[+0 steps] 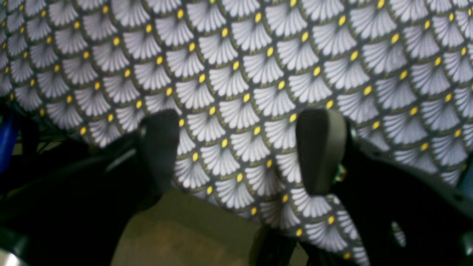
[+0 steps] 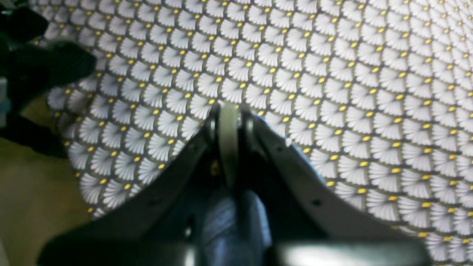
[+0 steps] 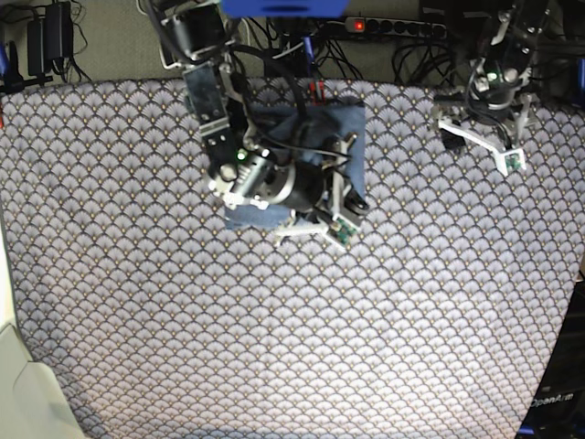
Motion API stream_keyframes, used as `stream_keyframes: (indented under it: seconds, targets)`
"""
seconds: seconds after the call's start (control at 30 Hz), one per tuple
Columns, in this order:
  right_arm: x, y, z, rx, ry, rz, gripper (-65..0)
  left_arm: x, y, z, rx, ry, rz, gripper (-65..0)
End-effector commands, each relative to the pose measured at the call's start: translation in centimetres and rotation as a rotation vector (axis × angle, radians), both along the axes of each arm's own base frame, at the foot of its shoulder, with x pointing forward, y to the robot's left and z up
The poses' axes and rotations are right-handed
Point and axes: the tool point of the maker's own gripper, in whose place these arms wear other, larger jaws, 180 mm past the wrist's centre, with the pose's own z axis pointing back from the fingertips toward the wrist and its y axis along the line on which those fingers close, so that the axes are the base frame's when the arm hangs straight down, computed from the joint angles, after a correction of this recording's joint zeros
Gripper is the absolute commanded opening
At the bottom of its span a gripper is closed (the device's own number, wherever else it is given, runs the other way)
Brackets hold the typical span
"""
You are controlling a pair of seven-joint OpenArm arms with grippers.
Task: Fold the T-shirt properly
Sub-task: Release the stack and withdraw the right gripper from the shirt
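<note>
The slate-blue T-shirt point(image 3: 353, 146) lies as a folded packet near the table's far edge, partly hidden under my right arm. No lettering shows. My right gripper point(image 3: 350, 208) hovers over the packet's near right corner. In the right wrist view the right gripper point(image 2: 229, 111) has its fingers pressed together with no cloth seen between them, and the shirt shows below and behind them. My left gripper point(image 3: 480, 146) is off to the right near the far edge. In the left wrist view the left gripper point(image 1: 242, 118) is open and empty over bare tablecloth.
The scallop-patterned tablecloth point(image 3: 274, 347) covers the whole table. Cables and a power strip point(image 3: 393, 26) run behind the far edge. The tablecloth's edge and the floor point(image 1: 184, 232) show just under my left gripper. A pale object point(image 3: 23, 393) sits at the near left corner.
</note>
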Motion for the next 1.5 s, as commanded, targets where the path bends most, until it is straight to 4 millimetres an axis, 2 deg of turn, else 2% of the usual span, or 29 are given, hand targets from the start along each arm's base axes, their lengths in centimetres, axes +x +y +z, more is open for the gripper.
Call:
stream_keyframes:
  seconds: [0.0,0.33,0.43,0.57,0.73,0.83,0.93,1.13,1.27,1.47]
  targets:
    - [0.3,0.8,1.1,0.047,-0.016,0.004,-65.0,0.6,0.5,1.0,0.025,-0.035,-0.004,-16.4]
    - [0.2,1.4,-0.6,0.084,0.028,0.002,-65.0,0.5,0.8,1.2,0.038,-0.032,-0.014,-16.4]
    - [0.8,1.4,-0.9,0.076,0.036,-0.010,-64.8,0.4,0.8,1.1,0.037,-0.031,-0.014,-16.4]
    - [1.0,2.0,-0.6,0.132,0.069,-0.010,-58.2,0.4,0.8,1.1,0.037,-0.031,-0.014,-16.4]
    - [1.3,2.1,-1.0,0.129,0.084,-0.007,-46.5,0.4,0.8,1.1,0.037,-0.029,-0.014,-16.4]
    - [1.3,2.1,-0.9,0.133,0.081,-0.004,-42.0,0.3,0.8,1.0,0.037,-0.026,-0.014,-16.4]
    - [1.2,3.1,0.9,0.188,0.026,0.014,-41.7,0.0,0.8,0.9,0.039,-0.020,-0.015,-16.4]
    - [2.3,2.6,5.7,0.257,-0.108,-0.002,-41.7,0.0,0.8,0.9,0.038,-0.019,-0.015,-16.4]
    - [2.9,0.8,7.9,0.243,-0.195,-0.015,-41.7,0.0,0.8,0.9,0.038,-0.019,-0.015,-16.4]
    - [3.1,-6.3,5.5,0.151,-0.199,-0.139,-42.0,0.3,0.8,1.1,0.039,-0.026,-0.015,-16.4]
